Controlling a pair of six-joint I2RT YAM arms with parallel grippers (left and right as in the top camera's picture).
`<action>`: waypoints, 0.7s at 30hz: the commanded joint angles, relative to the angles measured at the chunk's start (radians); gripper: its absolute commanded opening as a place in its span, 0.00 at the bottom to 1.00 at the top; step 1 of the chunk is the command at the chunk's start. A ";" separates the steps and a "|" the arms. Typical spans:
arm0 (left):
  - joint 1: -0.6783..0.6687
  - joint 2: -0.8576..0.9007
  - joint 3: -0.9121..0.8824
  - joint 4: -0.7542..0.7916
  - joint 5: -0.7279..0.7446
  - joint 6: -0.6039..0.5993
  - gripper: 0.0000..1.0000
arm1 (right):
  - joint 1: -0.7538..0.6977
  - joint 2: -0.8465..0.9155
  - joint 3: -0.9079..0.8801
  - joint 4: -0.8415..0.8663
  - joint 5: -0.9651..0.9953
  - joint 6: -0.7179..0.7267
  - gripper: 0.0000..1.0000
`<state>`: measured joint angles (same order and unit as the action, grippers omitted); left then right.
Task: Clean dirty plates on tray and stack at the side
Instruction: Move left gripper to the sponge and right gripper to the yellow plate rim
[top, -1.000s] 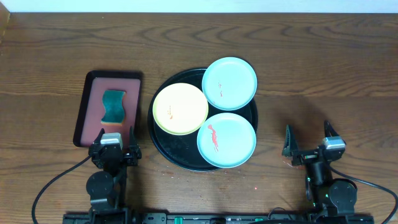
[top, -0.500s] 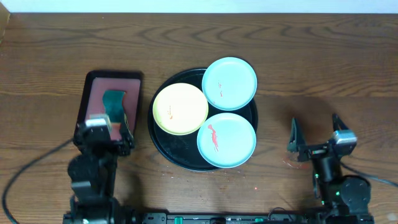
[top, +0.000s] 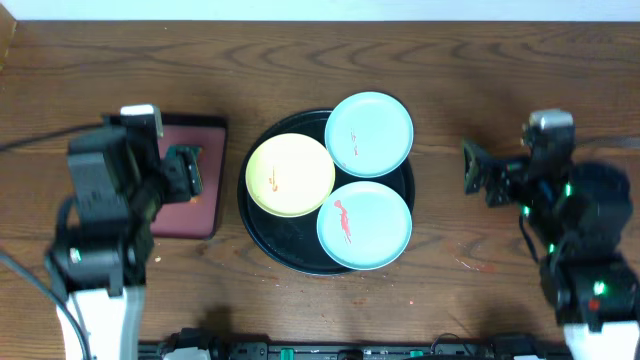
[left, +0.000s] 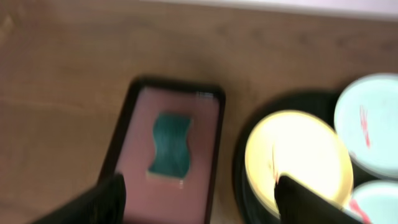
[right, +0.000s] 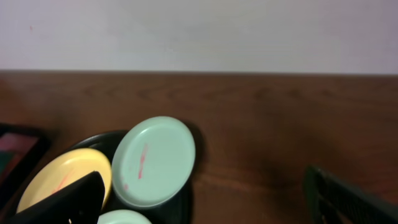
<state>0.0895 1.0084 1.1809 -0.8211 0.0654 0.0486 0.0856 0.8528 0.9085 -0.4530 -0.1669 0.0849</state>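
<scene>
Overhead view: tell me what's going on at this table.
Nothing is held yet. A yellow plate and two mint-blue plates lie on the black tray, all smeared with red. The left gripper hovers open over the dark-red tray that holds the teal sponge. The right gripper hangs open to the right of the black tray. No plate is stacked at the side.

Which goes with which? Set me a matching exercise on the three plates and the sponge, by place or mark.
1 yellow plate
2 far blue plate
3 near blue plate
4 teal sponge

A bold red smear
B lying on the dark-red tray
C overhanging the black tray's far rim
D left side of the black tray

Pairs: 1-D, 2-C, 3-A, 4-B.
</scene>
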 joint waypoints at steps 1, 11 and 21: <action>-0.003 0.142 0.173 -0.122 0.002 -0.009 0.77 | 0.001 0.132 0.154 -0.103 -0.072 -0.012 0.99; -0.003 0.397 0.313 -0.320 0.042 -0.016 0.77 | 0.001 0.457 0.394 -0.339 -0.136 0.005 0.99; 0.003 0.489 0.313 -0.289 0.046 -0.016 0.77 | 0.077 0.617 0.395 -0.185 -0.336 0.164 0.88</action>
<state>0.0895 1.4937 1.4708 -1.1107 0.1062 0.0479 0.1112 1.4284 1.2804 -0.6506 -0.4377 0.1669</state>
